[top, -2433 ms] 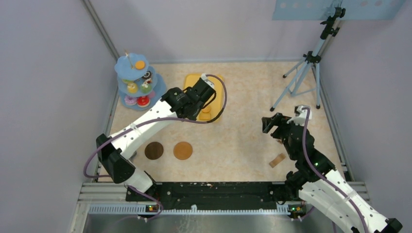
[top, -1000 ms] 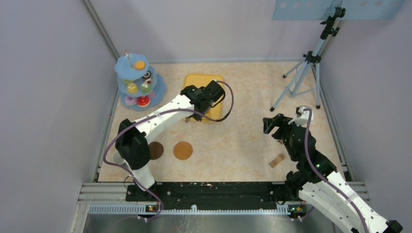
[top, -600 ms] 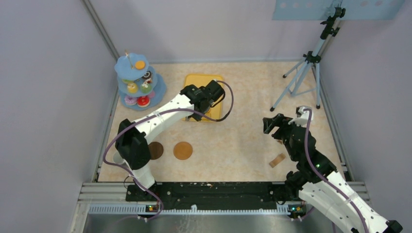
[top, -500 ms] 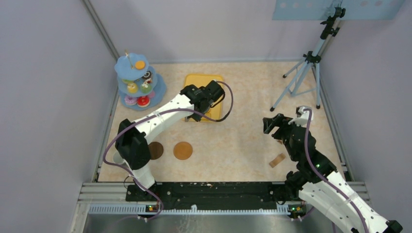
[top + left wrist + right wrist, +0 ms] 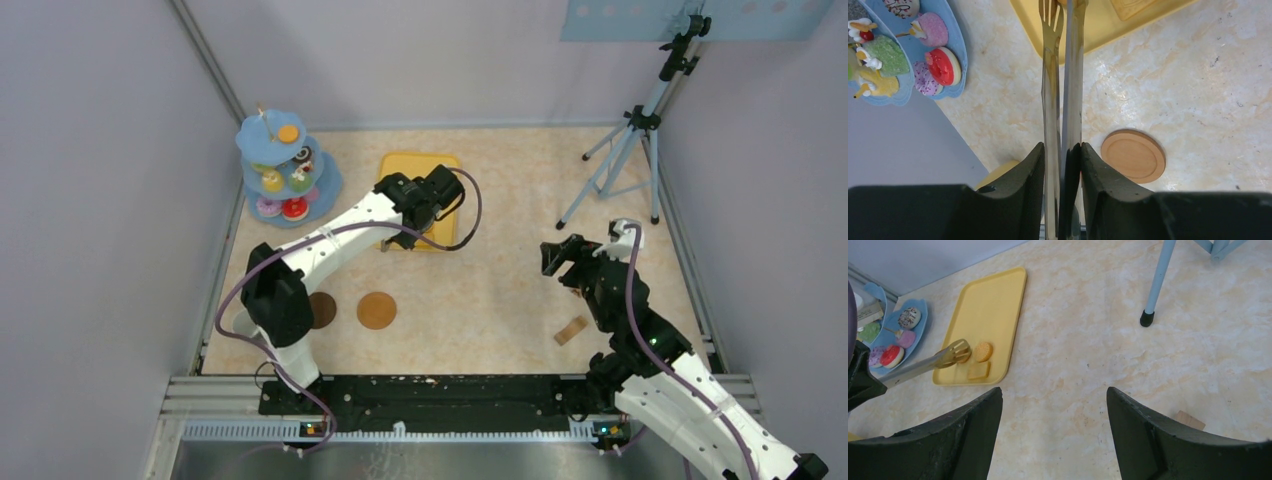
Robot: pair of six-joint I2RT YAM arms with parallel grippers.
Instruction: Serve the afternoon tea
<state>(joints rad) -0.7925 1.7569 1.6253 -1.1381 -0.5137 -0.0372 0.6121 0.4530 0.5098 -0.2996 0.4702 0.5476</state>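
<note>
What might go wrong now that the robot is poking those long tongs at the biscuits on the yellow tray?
1. The tongs in the left gripper look squeezed nearly shut, with their tips beside the round biscuit. They may push it rather than grab it.
2. The round biscuit and the square biscuit both lie near the tray's edge, so a shove might slide one off.

From above and behind the arm bases [image 5: 295,385] we look down on the whole table [image 5: 500,290]. Our left wrist view hangs close, facing along the tongs [image 5: 1073,75]. The right wrist view looks slantwise from farther off, and both share the yellow tray [image 5: 988,305] and the toy cakes [image 5: 889,355] on the blue stand [image 5: 923,320].
</note>
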